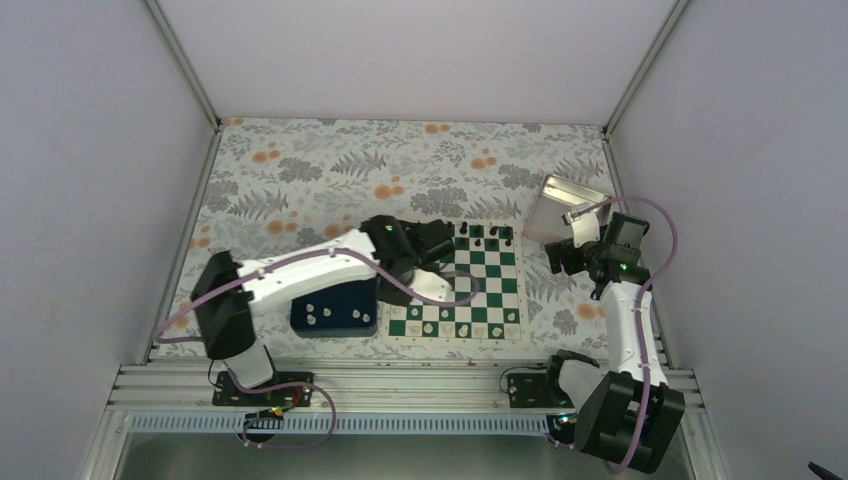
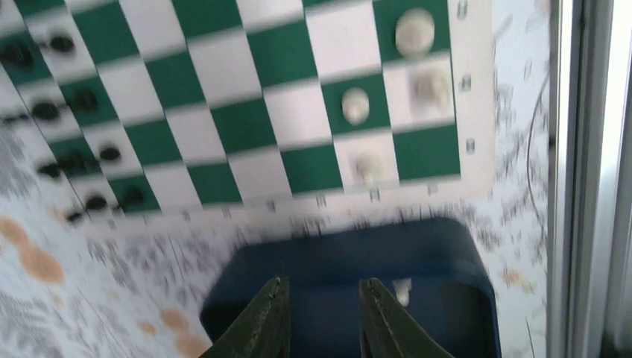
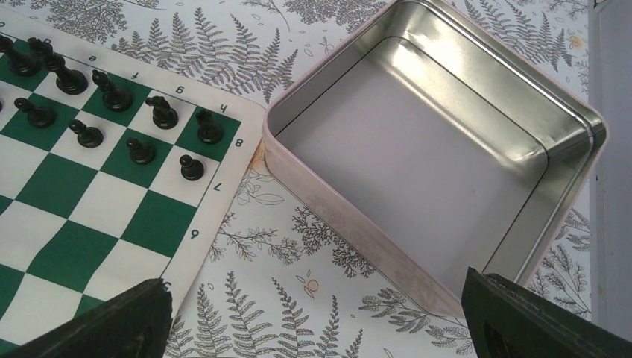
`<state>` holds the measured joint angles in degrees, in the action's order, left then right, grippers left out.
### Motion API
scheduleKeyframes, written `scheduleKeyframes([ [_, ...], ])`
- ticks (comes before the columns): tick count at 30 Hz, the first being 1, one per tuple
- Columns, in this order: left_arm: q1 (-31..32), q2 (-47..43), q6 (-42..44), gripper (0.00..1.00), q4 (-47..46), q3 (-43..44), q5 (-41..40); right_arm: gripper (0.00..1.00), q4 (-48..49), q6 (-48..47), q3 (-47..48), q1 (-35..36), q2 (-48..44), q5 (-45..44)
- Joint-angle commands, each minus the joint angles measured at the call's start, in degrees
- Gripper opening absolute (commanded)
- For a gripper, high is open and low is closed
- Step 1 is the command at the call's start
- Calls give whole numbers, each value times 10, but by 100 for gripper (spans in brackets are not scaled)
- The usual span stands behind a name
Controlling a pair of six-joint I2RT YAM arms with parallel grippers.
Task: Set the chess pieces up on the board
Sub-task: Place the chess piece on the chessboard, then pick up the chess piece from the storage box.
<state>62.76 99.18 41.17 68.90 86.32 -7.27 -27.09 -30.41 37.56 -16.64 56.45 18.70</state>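
Note:
The green and white board (image 1: pixel 487 288) lies mid-table. Several cream chess pieces (image 1: pixel 446 316) stand along its near rows; in the blurred left wrist view they show at the board's corner (image 2: pixel 355 105). More cream pieces (image 1: pixel 326 312) lie in the navy tray (image 1: pixel 340 322) left of the board; one (image 2: pixel 402 289) shows beside my left fingers. My left gripper (image 2: pixel 322 287) is open and empty, over the tray's edge nearest the board (image 1: pixel 395 285). My right gripper (image 3: pixel 317 328) is wide open and empty above the cloth, between the board's far right corner (image 3: pixel 89 216) and a tin.
Black pieces (image 3: pixel 112 93) fill the board's far rows (image 1: pixel 485 236). An empty metal tin (image 3: pixel 447 149) sits tilted at the far right (image 1: pixel 562 208). A floral cloth (image 1: pixel 330 170) covers the table. An aluminium rail (image 1: pixel 400 385) runs along the near edge.

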Motion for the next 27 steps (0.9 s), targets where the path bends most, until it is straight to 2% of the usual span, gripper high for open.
scheduleKeyframes([
  [1, -69, -70, -7, 24, 36, -83, -31, 100, 0, -8, 7, -6, -3, 12],
  [5, -161, -124, 22, 25, 29, -170, -27, 100, 0, -9, 7, -6, -2, 12],
  [10, -235, -158, 48, 25, 2, -254, -22, 100, -1, -9, 7, -6, -1, 13],
  [16, -276, -162, 60, 25, -40, -322, -3, 100, -1, -10, 8, -6, 2, 12],
  [27, -314, -161, 74, 24, -74, -360, 9, 100, -2, -10, 8, -6, 6, 13],
])
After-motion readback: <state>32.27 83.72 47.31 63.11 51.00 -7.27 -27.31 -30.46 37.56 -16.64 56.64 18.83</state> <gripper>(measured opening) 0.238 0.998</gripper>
